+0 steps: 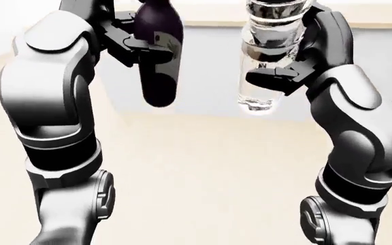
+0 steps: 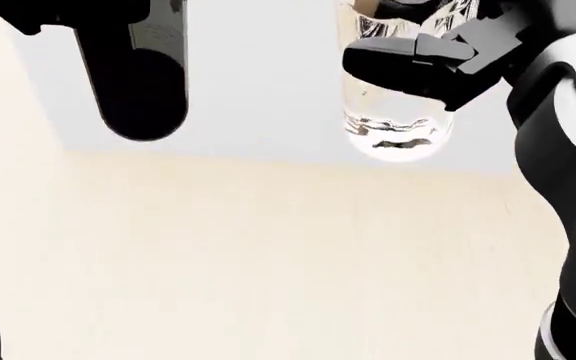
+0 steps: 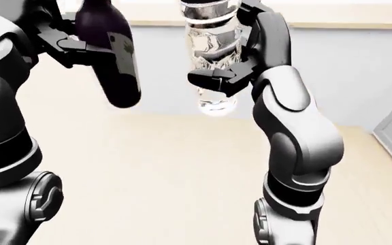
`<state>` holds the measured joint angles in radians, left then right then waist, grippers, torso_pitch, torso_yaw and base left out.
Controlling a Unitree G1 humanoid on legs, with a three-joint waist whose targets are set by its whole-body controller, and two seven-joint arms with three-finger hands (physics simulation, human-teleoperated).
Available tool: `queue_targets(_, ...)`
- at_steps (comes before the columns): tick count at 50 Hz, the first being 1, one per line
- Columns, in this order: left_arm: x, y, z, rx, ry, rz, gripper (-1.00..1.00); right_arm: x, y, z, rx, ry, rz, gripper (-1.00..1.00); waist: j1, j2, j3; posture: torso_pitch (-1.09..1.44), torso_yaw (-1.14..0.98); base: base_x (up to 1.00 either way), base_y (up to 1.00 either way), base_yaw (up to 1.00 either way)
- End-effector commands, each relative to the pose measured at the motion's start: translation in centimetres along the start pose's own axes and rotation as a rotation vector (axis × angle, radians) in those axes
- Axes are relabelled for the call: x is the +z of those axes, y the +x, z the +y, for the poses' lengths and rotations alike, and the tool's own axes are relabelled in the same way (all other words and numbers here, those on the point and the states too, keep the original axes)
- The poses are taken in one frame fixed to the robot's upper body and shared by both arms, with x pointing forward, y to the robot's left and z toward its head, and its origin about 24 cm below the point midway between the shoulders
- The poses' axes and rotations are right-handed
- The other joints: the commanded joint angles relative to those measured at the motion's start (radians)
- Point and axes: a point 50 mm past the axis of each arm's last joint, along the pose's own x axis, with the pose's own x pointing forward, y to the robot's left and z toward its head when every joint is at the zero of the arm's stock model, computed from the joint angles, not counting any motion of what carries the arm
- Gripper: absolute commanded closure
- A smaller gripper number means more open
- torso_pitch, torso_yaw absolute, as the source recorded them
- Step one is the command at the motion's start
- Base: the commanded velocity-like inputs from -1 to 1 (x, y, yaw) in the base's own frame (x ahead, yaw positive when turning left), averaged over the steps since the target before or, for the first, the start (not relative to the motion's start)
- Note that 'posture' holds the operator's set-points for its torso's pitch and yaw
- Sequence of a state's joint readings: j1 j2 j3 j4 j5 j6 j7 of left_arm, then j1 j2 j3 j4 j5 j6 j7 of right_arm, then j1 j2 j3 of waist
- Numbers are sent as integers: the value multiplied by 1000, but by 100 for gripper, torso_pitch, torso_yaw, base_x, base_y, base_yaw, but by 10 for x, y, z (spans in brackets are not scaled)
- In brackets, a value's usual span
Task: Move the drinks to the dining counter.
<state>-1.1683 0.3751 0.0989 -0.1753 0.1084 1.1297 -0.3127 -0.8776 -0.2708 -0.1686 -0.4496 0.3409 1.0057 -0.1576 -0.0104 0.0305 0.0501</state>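
In the left-eye view, the left hand [image 1: 138, 43] has its fingers wrapped round a dark wine bottle [image 1: 159, 76], which hangs upright with its base well above the beige floor [image 1: 196, 173]. The right hand [image 1: 284, 76] pinches a clear water bottle [image 1: 267, 66] across its lower body, also upright and raised. Both bottles sit before the pale side of a counter [image 1: 209, 76], whose tan top edge runs along the top of the view. In the head view, only the lower ends of the two bottles show, the dark one at upper left and the clear one at upper right under the black fingers [image 2: 408, 60] of the right hand; neither touches any surface. In the right-eye view, the wine bottle's label faces right and the left hand's fingers close on its upper body, while the right hand grips the clear bottle at mid-height. Judgement: both drinks are in transit and not yet set down. Risks: the bottle bases hang above the countertop level, but lowering them too early could strike the counter's side; the smooth clear bottle could slip through a side pinch; the two bottles, carried near each other, could knock together.
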Motion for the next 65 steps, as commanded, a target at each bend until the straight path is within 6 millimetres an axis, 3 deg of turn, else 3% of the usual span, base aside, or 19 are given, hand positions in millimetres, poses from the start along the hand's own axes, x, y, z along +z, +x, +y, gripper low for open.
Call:
queue_targets(1,16,-5,8,45,10,-74,100,12,-1,2,13,-1,-57,100,-1,3,-30,0,0,95,0,0)
queue_targets(2,17,-5,8,45,11,-74,100,13,-1,2,12,-1,-58,100,-9,20,9,0,0,95,0,0)
queue_targets(10,16,-8,7,44,0,-77,100,13,-3,1,9,-2,-55,100,39,10,-33,0,0,95,0,0)
queue_targets(13,17,-8,8,46,-1,-79,100,12,-3,1,10,-5,-50,100,23,-98,-38,0,0,92,0,0)
queue_targets(15,17,-8,8,47,-2,-79,100,12,-3,2,12,-4,-51,100,24,-86,18,0,0,83,0,0)
queue_targets(23,19,-8,9,48,0,-83,100,12,-3,2,14,-3,-54,100,-6,-75,-31,0,0,87,0,0)
queue_targets(26,21,-9,10,49,1,-85,100,14,-3,3,15,-2,-57,100,16,44,-49,0,0,91,0,0)
queue_targets(28,21,-9,10,49,2,-86,100,13,-3,2,13,-1,-53,100,8,17,9,0,0,91,0,0)
queue_targets(32,19,-9,10,48,0,-85,100,14,-4,2,11,-2,-54,100,26,28,-17,0,0,80,0,0)
queue_targets(36,22,-10,11,50,1,-88,100,13,-3,2,11,-3,-54,100,29,5,-26,0,0,70,0,0)
queue_targets(39,24,-11,11,51,1,-90,100,15,-3,2,12,-3,-55,100,5,-166,-17,0,0,26,0,0)
queue_targets(40,24,-11,12,51,1,-90,100,15,-3,2,11,-4,-51,100,15,-76,-6,0,0,21,0,0)
queue_targets(48,27,-12,13,55,3,-94,100,19,-4,2,13,1,-77,100,4,-78,14,0,0,28,0,0)
queue_targets(51,28,-12,13,55,4,-95,100,20,-4,2,13,5,-77,100,15,74,-10,0,0,0,0,0)
queue_targets(53,28,-12,13,55,5,-94,100,19,-3,2,12,4,-69,100,30,29,37,0,0,0,0,0)
queue_targets(55,28,-12,14,56,4,-95,100,20,-4,3,13,5,-71,100,23,16,-26,0,0,22,0,0)
queue_targets(60,27,-12,14,55,5,-94,100,20,-5,2,12,5,-82,100,17,-7,12,0,0,10,0,0)
queue_targets(63,26,-12,14,56,4,-93,100,20,-5,2,13,3,-81,100,-4,-121,6,0,0,0,0,0)
queue_targets(65,27,-12,14,57,4,-93,100,22,-6,3,16,1,-86,100,-2,-99,-43,0,0,-39,0,0)
